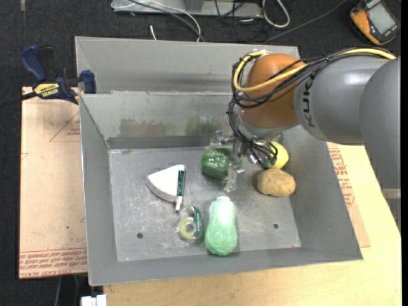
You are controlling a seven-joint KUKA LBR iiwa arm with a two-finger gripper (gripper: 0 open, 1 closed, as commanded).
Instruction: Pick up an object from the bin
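— Gripper down in the bin, is it?

— Yes. The arm enters from the right, and the gripper sits low over the floor near the back wall. It's under the orange wrist cover with its yellow and black cables.

— What's it at?

— A dark green knobbly lump, roundish, in the middle of the back half. The gripper is hard against its right side, touching or nearly so.

— Clamped on it?

— Can't tell from where I stand whether the hand is apart or together.

— And round about?

— A brown potato just to the right, with a yellow thing behind it, half hidden by cables. Towards the front there's a white wedge with a dark green edge. There's also a small green-and-yellow roll with a pale green oblong just beside it.
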